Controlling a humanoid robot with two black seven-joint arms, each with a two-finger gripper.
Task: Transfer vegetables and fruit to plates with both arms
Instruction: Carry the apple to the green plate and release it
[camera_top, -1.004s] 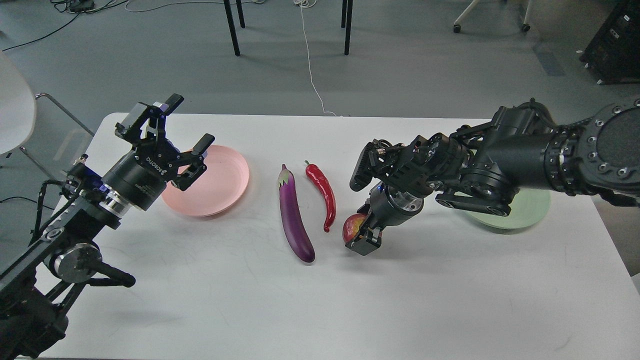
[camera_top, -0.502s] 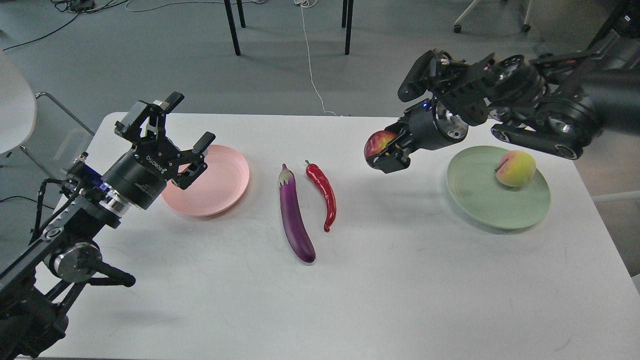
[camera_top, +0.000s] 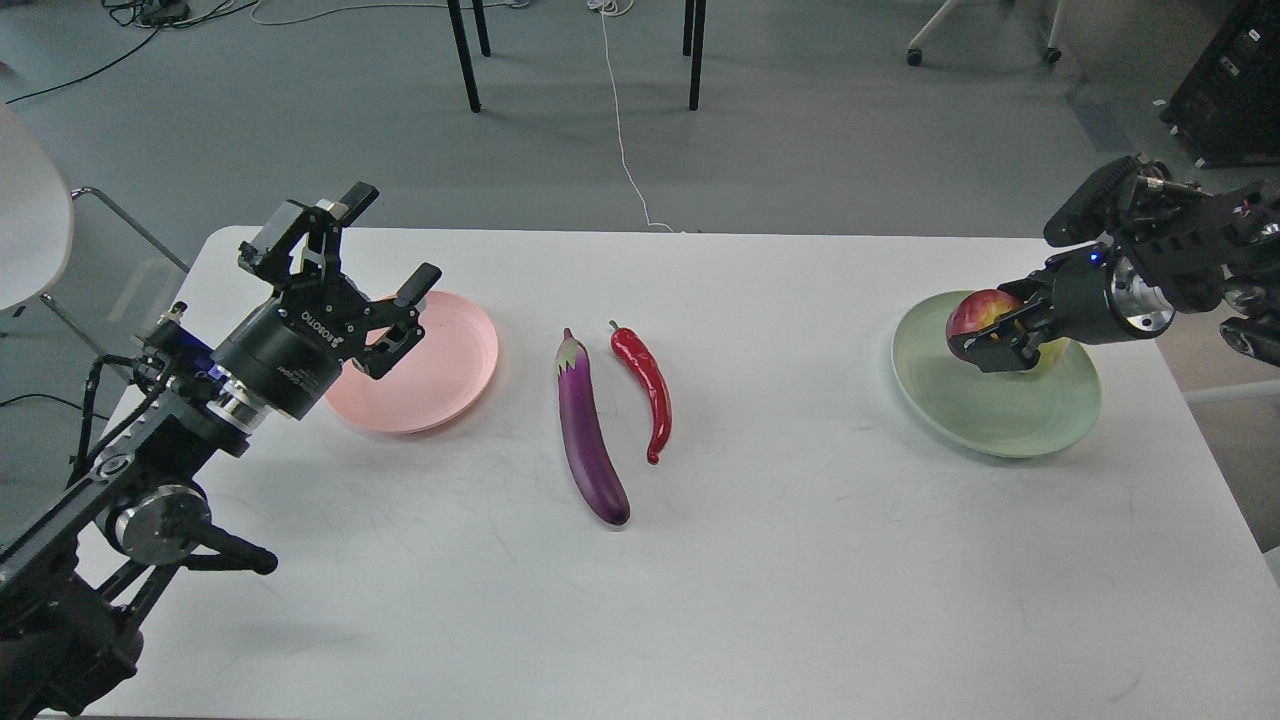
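Observation:
My right gripper (camera_top: 988, 338) is shut on the red-and-yellow pomegranate (camera_top: 978, 314) and holds it over the mint green plate (camera_top: 990, 420) at the right. The peach (camera_top: 1050, 350) is mostly hidden behind the gripper; only a yellow sliver shows. The purple eggplant (camera_top: 587, 432) and the red chili pepper (camera_top: 646, 385) lie side by side at the table's middle. My left gripper (camera_top: 372, 270) is open and empty, above the left rim of the pink plate (camera_top: 440, 370).
The white table (camera_top: 700, 600) ends near the right of the green plate. Chair legs (camera_top: 465, 55) and a white cable (camera_top: 620, 120) are on the floor beyond the far edge. A white chair (camera_top: 30, 210) stands at the left.
My right gripper lifted the pomegranate from beside the chili and carried it right, over the green plate. The left gripper shifted slightly right.

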